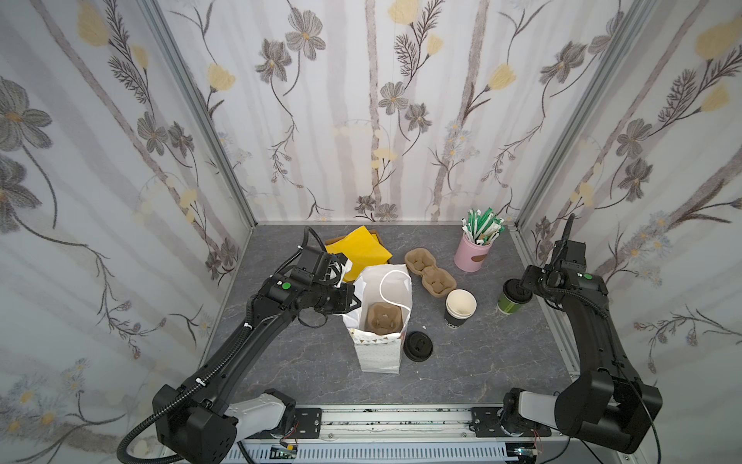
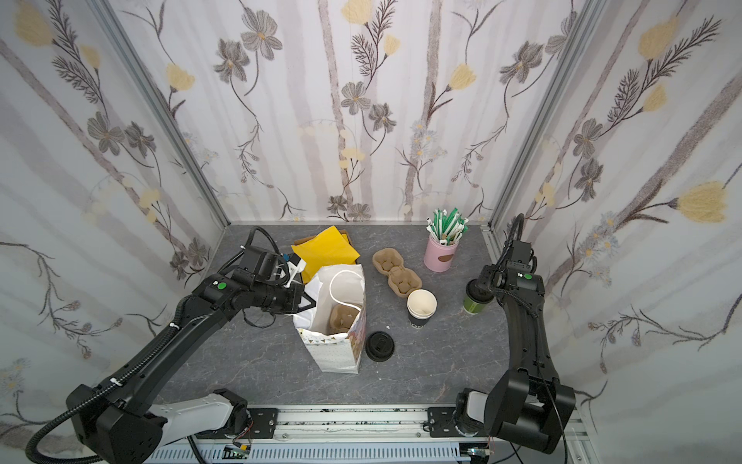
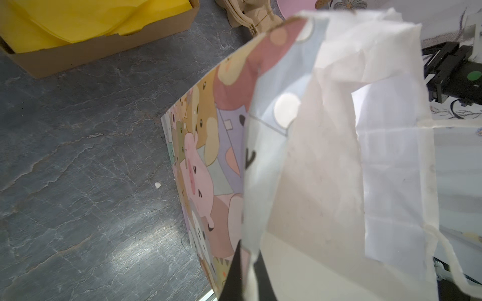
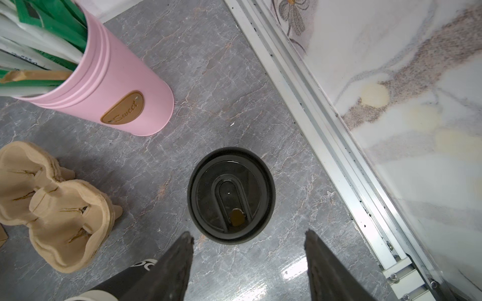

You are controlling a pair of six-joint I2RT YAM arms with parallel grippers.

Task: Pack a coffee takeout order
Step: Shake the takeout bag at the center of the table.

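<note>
The green cup [image 1: 509, 305] with its black lid [image 4: 231, 198] stands at the right of the table, close to the side rail. My right gripper [image 4: 249, 235] hovers over it, open, with the lid just beyond the fingertips and nothing between them. The yellow napkin [image 1: 359, 247] lies in a cardboard box [image 3: 104, 49] at the back. My left gripper [image 3: 246, 258] is shut on the rim of the patterned paper bag [image 1: 379, 353], which stands upright mid-table. A brown cup carrier [image 1: 383, 317] sits inside the bag.
A stack of brown cup carriers [image 1: 429, 271] lies behind the bag. A pink holder [image 1: 473, 253] with wrapped straws is at the back right. Stacked black cups [image 1: 459, 309] and a loose black lid [image 1: 417, 345] sit right of the bag.
</note>
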